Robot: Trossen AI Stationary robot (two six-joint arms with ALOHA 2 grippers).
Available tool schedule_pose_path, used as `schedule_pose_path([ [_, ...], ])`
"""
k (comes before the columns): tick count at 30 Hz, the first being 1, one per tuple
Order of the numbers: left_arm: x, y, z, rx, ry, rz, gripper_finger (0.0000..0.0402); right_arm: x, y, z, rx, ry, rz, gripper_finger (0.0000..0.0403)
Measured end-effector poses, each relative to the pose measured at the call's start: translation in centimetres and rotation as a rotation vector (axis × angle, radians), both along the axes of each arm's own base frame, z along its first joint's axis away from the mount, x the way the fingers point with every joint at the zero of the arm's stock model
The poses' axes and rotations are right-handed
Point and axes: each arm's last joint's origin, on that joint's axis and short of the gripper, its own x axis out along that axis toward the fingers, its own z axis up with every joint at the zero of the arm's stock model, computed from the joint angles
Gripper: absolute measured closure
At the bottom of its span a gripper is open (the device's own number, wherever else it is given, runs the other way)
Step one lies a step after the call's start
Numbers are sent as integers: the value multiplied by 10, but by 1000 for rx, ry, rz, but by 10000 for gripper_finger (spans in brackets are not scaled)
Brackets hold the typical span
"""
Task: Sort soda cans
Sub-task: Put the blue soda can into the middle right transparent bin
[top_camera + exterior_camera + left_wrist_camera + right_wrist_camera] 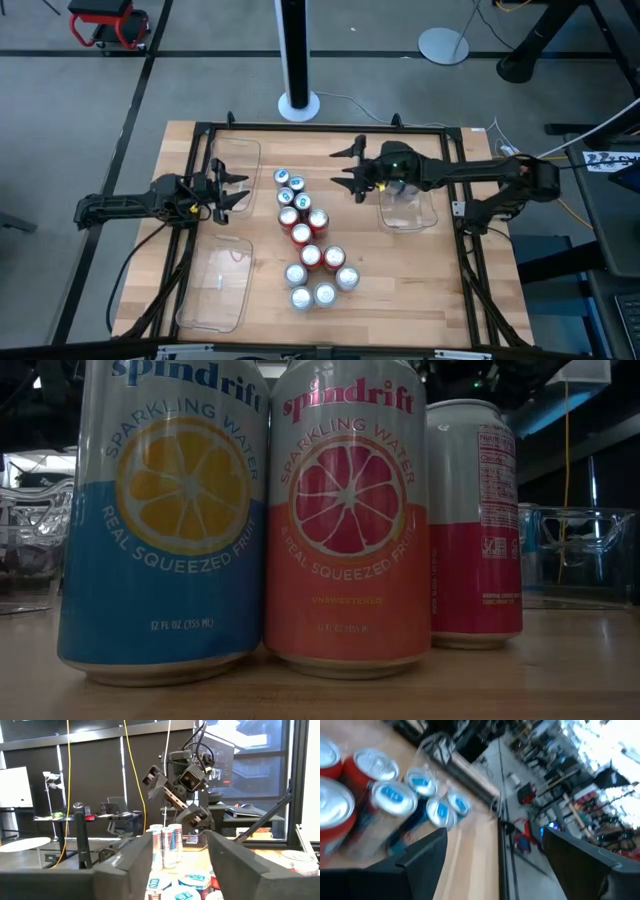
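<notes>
Both grippers (left [240, 189], right [352, 169]) agape, empty.

Blurred soda cans [395, 800]; blue can [165, 520] cut off above.

The blue can [165, 520] at the front edge of the table says "spindrift", "SPARKLING WATER", "REAL SQUEEZED FRUIT" and "12 FL OZ (355 ML)". The pink can [347, 520] touching it says "spindrift", "SPARKLING WATER", "REAL SQUEEZED FRUIT" and "UNSWEETENED". The red can [476, 525] beside them has small print too tiny to read.
</notes>
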Motion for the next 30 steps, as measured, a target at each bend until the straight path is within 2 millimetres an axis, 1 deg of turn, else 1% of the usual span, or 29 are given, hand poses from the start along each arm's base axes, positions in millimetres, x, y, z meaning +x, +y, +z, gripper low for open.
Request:
schedule_pose_path([
  [3,0,0,0,10,2,2,277,9,-1,-2,4,-13,36,77],
  [8,0,0,0,27,6,6,376,26,-3,6,12,-23,91,77],
  [10,0,0,0,27,5,6,394,33,-4,9,14,-12,110,77],
  [11,0,0,0,29,5,6,393,37,-5,10,3,-4,115,77],
  [15,0,0,0,25,2,5,367,51,-8,19,-42,46,135,77],
  [18,0,0,0,21,2,4,353,62,-11,21,-49,113,143,77],
  [23,0,0,0,24,3,5,344,84,-15,18,-38,216,183,77],
  [26,0,0,0,24,3,5,344,97,-17,12,-33,283,201,77],
  [30,0,0,0,24,3,4,343,108,-20,9,-21,332,206,77],
])
